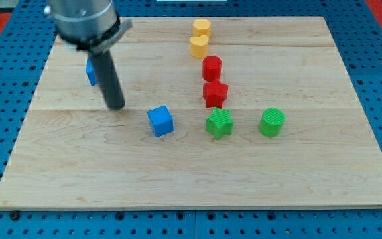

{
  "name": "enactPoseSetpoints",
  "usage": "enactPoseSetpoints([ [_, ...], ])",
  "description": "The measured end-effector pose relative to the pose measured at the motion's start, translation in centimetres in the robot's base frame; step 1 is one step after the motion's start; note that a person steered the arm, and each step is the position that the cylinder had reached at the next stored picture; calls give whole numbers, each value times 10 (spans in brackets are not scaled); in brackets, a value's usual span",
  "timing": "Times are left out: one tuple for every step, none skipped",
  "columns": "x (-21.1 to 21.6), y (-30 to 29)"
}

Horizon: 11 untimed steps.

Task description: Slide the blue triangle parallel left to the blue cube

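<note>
1. The board [297,192] is pale wood on a blue pegboard; my tip [116,106] rests on it left of centre, under the dark rod.
2. There is no claw on this arm, only the rod, so nothing is spread, pressed together or pinching.
3. The blue triangle [91,72] sits far-left, mostly hidden behind the rod; only a blue sliver shows, so its shape cannot be confirmed here.
4. The blue cube [160,121] lies right of my tip and a little nearer, close but apart from it.
5. The tip stands between the two blue blocks, nearer than the triangle and just to its right.
6. Other blocks lie to the right: a yellow hexagon [201,28], a yellow heart [199,46], a red cylinder [211,68], a red star [215,93], a green star [219,123] and a green cylinder [272,123].
7. Judged step: the approach; the triangle is not yet level with the cube.
8. Next move, as I judge it: go round to the triangle's far side and push it nearer, stopping level with the cube, left of it, without nudging the cube.
</note>
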<state>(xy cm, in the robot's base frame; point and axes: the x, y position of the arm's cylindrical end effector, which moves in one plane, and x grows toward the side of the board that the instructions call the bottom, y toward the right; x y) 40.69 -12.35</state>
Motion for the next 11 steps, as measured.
enactPoseSetpoints([
  [-68,24],
  [-93,-31],
  [-58,-71],
  [6,-83],
  [54,-82],
  [39,-85],
  [3,-89],
  [28,-85],
  [50,-85],
  [39,-84],
  [32,-62],
])
